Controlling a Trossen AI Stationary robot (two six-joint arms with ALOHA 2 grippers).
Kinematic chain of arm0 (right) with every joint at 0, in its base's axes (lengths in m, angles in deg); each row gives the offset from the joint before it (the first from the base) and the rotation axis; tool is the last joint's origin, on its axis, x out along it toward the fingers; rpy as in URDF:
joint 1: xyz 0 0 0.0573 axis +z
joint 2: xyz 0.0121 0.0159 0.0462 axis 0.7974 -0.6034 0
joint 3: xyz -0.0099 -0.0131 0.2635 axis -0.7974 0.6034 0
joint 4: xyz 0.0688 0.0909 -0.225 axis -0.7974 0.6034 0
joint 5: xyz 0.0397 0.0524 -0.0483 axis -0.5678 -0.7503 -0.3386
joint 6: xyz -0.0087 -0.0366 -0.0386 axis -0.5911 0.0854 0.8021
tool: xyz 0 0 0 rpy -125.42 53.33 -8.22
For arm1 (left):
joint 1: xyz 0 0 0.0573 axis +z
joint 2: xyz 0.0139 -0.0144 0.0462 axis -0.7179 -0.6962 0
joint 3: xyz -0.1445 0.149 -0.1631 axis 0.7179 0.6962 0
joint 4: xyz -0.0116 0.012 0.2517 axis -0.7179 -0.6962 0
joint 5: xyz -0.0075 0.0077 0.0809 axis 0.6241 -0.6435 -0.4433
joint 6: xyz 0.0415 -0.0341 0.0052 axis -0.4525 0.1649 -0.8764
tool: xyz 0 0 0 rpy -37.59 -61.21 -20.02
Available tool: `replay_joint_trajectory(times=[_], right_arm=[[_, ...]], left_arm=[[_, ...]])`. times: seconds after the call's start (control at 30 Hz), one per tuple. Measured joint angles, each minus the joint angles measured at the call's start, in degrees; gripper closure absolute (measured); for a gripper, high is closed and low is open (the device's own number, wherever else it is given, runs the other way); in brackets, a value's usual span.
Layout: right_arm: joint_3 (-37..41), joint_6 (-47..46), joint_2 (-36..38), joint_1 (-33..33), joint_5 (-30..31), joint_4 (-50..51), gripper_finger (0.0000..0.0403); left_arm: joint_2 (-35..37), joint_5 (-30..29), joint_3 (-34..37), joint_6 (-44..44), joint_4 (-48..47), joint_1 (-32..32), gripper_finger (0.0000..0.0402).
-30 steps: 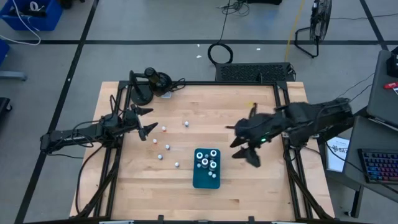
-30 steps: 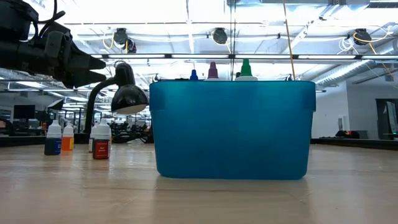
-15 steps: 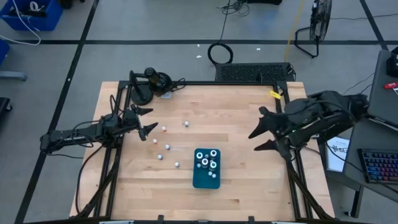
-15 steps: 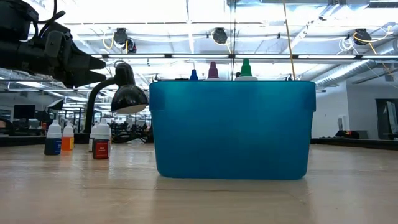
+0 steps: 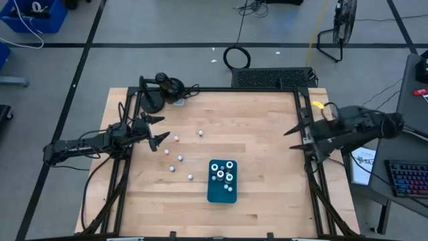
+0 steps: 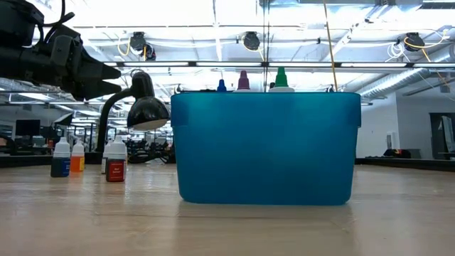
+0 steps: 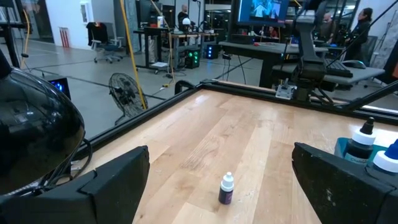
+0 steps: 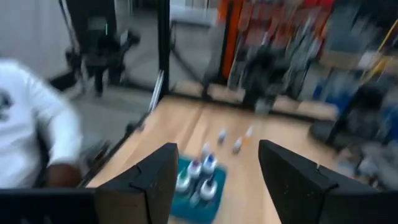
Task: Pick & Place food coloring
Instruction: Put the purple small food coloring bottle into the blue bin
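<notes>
Both my grippers are open and hold nothing: right gripper (image 5: 299,134) by the table's right edge, left gripper (image 5: 155,129) at the left. Little food coloring bottles (image 5: 178,158) stand between, some in the teal tray (image 5: 215,193).

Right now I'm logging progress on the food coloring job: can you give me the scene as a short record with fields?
Tray: teal tray near the table's front middle, several white-capped bottles standing in it
Loose bottles: about five scattered on the wood between the tray and the left arm
Left pincer: open, empty, beside the loose bottles
Right pincer: open, empty, at the table's right edge, far from the tray
Lamp: black desk lamp at the back left corner
</notes>
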Motion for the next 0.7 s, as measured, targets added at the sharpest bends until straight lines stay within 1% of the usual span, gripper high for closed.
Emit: replay_joint_trajectory(times=[0.13,0.23,0.33,0.43,0.53,0.6,0.7], right_arm=[[13.64,4.74,13.80,-1.09,0.02,-11.87,0.0192],[21.75,6.96,22.13,-1.66,0.26,-19.50,0.0191],[27.46,7.93,28.06,-1.97,0.25,-22.13,0.0191],[29.90,7.29,27.94,-2.20,3.11,-22.90,0.0191],[31.88,6.63,25.48,-2.18,5.52,-25.56,0.0190],[33.92,6.56,25.02,-2.30,5.87,-25.97,0.0191],[37.77,6.97,24.86,-2.31,6.02,-31.98,0.0190]], left_arm=[[0.01,0.01,-0.01,0.00,0.00,0.00,0.0011],[0.01,0.00,0.00,0.00,0.00,0.00,0.0011],[0.02,0.00,-0.01,0.00,0.00,0.00,0.0011],[0.02,0.02,0.01,0.00,0.01,0.00,0.0011],[0.01,0.02,0.01,0.00,-0.11,0.00,0.0011],[0.02,0.09,-0.01,0.00,0.15,0.00,0.0011],[0.02,0.04,-0.01,0.00,0.01,0.00,0.0011]])
